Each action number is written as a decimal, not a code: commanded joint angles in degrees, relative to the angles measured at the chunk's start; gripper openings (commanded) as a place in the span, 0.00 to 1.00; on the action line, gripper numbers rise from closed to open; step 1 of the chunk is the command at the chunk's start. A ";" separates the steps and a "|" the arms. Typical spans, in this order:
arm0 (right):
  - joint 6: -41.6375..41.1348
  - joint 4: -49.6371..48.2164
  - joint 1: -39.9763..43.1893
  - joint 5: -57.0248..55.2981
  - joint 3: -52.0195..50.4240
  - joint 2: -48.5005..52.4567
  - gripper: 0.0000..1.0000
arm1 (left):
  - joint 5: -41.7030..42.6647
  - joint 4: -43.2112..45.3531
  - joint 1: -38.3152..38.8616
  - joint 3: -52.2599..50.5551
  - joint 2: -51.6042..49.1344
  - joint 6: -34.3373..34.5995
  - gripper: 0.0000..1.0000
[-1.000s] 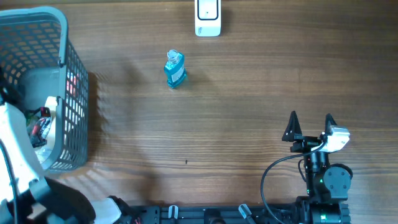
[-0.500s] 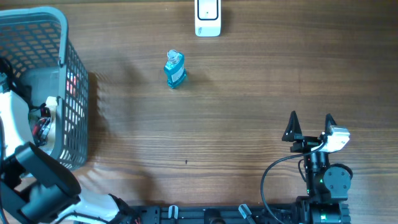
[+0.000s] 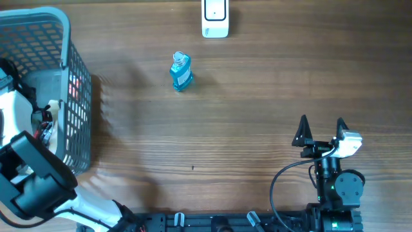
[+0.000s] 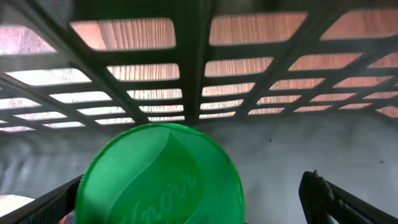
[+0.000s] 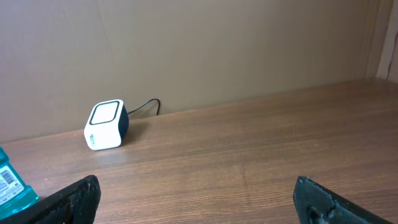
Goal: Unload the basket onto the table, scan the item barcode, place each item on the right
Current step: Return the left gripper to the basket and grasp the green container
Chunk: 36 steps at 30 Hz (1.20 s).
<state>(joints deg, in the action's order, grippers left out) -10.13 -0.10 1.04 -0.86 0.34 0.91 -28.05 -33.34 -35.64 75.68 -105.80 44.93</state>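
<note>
the brown wooden surface (image 3: 257, 96) carries everything; the grey plastic mesh basket (image 3: 64, 38) stands at its edge and serves as the reference here; the white and black left arm (image 3: 35, 180) reaches over the basket's near rim and down inside it; the left tool (image 4: 186, 186) is inside the basket, facing its mesh wall, with its two dark fingers spread wide; a round green plastic lid (image 4: 161, 177) with raised lettering lies between them, its rim right at one finger and clear of the other, so the tool is open and grips nothing; a few small dark and red things sit on the basket floor, too small to make out.

the right tool (image 3: 321, 120) rests far from the basket, across the surface on the near side, fingers pointing level toward the far edge and wide apart, open and empty; the white box-shaped scanner (image 3: 215, 18) with a dark window and a black cable sits well away from the basket, at the far edge of the surface; the small blue liquid bottle (image 3: 181, 71) stands on the surface outside the basket, between the basket and the scanner and nearer the scanner, touching neither; the right wrist view shows a barcode label on its side.
</note>
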 commanded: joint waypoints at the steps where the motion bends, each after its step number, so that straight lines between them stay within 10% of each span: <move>1: 1.03 -0.24 -0.22 0.94 -0.04 -0.48 1.00 | -1.44 0.72 -0.26 -0.55 -2.71 0.55 1.00; 15: 1.03 -0.24 -0.22 0.94 -0.04 -0.48 1.00 | -3.58 1.42 -0.28 -0.55 -3.41 0.37 0.92; 20: 1.03 -0.24 -0.22 0.94 -0.04 -0.48 1.00 | -3.56 0.55 -0.26 -0.52 -3.41 0.33 0.70; 36: 1.05 -0.24 -0.22 0.94 -0.04 -0.48 1.00 | -3.54 -4.61 -0.22 -0.50 -0.72 0.33 0.66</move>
<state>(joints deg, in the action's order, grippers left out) -10.13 -0.10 1.04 -0.86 0.34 0.91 -30.52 -37.15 -35.64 75.68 -108.38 45.19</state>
